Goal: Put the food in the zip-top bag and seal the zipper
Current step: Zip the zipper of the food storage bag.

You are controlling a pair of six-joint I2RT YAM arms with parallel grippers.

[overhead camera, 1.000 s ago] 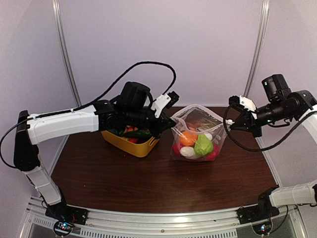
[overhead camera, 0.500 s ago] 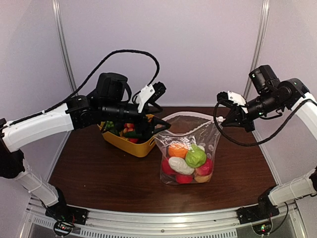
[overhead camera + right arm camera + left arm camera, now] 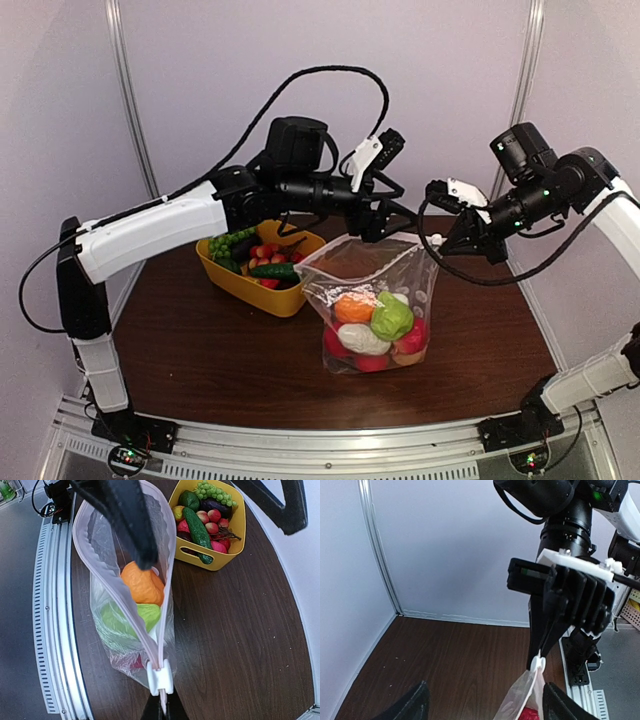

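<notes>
Shows the zip-top bag (image 3: 400, 290), food (image 3: 375, 325) inside, standing on the table (image 3: 200, 350) beside the yellow tub (image 3: 250, 292), zipper (image 3: 160, 672) end nipped in the closed right gripper (image 3: 445, 238) to hold the mouth taut, left gripper (image 3: 395, 224) spread wide, apparently poised to seal.

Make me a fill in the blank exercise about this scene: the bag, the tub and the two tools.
1. The tub holding the cucumber and the grapes is ____ in colour.
2. Inside the zip-top bag, an ____ piece of food lies just left of a light green piece.
3. The right tool pinches the zipper's end just beyond the white slider, while the left tool has its jaws ____.

Missing words: yellow; orange; open.
</notes>
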